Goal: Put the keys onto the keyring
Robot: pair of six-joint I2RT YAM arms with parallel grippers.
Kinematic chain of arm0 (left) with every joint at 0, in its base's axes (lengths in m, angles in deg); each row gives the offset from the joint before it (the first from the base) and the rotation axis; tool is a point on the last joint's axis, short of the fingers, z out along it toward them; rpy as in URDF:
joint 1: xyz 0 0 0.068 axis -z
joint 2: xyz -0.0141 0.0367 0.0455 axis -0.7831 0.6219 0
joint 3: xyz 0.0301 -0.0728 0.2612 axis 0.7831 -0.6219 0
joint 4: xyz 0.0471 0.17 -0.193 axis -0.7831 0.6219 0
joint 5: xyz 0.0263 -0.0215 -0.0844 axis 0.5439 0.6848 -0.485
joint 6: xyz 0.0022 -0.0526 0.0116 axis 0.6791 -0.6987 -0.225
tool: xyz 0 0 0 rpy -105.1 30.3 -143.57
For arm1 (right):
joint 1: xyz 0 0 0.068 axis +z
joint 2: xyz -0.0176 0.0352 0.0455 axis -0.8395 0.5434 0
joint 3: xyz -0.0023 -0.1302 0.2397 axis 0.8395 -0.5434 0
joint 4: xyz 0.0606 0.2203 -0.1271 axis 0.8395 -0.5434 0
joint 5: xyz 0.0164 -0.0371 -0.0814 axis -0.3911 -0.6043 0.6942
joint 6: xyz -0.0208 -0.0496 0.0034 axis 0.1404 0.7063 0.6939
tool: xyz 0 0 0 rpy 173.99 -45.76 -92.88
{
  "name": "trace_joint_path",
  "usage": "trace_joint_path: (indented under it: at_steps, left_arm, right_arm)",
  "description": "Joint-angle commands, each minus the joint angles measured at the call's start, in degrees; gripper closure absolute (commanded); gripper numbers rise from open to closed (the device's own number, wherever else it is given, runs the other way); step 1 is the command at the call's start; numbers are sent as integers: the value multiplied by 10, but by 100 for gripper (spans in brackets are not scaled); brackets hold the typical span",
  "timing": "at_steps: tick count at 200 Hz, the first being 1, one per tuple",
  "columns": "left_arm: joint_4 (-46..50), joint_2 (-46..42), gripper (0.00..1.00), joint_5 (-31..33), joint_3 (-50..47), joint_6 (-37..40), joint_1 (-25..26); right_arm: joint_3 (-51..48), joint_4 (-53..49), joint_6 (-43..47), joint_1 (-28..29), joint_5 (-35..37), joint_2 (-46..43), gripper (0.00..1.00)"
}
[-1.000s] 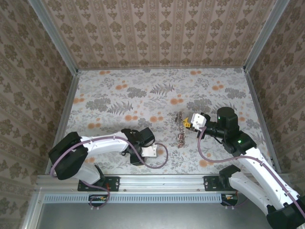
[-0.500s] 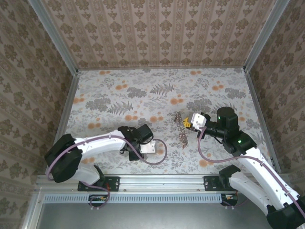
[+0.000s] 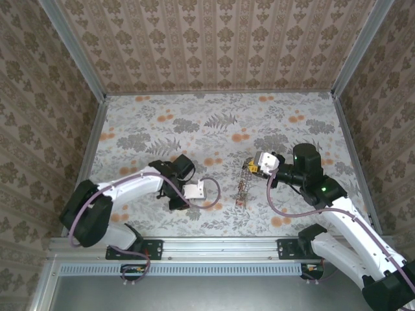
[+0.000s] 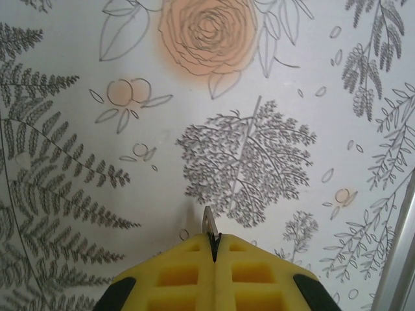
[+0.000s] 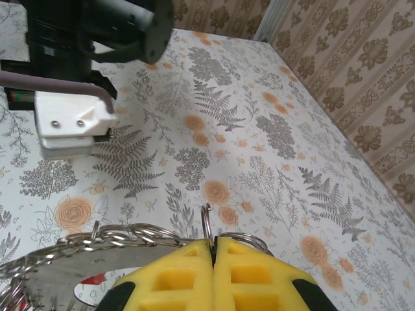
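At the left, a key (image 4: 208,222) is pinched tight in the left gripper (image 4: 214,242). At the right, the keyring (image 5: 130,236), with keys (image 3: 242,188) hung below, is clamped in the right gripper (image 5: 214,246). Threading is likely the step: the key should be carried across and lined up.

White arm links (image 3: 353,227), black joints (image 3: 305,159), purple cables (image 5: 58,83), yellow ribbed gripper pads (image 5: 181,262), green LEDs (image 3: 322,189).

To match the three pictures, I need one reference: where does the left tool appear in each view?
Top external: the left tool is left of centre, near the front edge.
Left wrist: the left tool at the bottom middle, shut on a small key.
Right wrist: the left tool at the upper left, white, under its dark arm.
Shared landmark: the floral table cover.
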Motion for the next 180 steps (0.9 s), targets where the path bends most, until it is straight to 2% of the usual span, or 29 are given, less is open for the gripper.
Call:
trace_joint_path:
  at_steps: [1, 39, 64, 79, 90, 112, 122, 131, 148, 164, 180]
  left_arm:
    - [-6, 29, 85, -84, 31, 38, -14]
    - [-6, 75, 57, -92, 70, 43, -50]
    - [-12, 50, 54, -79, 80, 14, -79]
    - [-16, 14, 46, -77, 72, -16, -92]
    - [-22, -14, 42, -71, 66, -65, -93]
    - [-41, -43, 42, -55, 66, -271, -83]
    - [-40, -52, 43, -25, 66, -361, -58]
    - [-37, -61, 44, 4, 64, -411, -27]
    - [-26, -60, 45, 36, 65, -458, 19]
    - [22, -22, 46, 25, 88, -454, 13]
    - [63, 18, 51, 74, 112, -460, 17]
  right_arm:
    - [24, 6, -11, 3, -8, 1, 100]
    - [27, 9, -12, 3, -11, 13, 100]
    - [32, 2, -11, 3, -12, 15, 100]
    - [34, -3, -10, 3, -11, 14, 100]
    - [33, -2, -12, 3, -7, 13, 100]
    - [35, -6, -18, 3, 6, 16, 100]
    - [36, -5, -20, 3, 10, 17, 100]
    - [37, -5, -22, 3, 14, 20, 100]
    - [37, 1, -24, 3, 18, 25, 100]
    - [38, 6, -26, 3, 16, 30, 100]
    - [43, 4, -27, 3, 12, 33, 100]
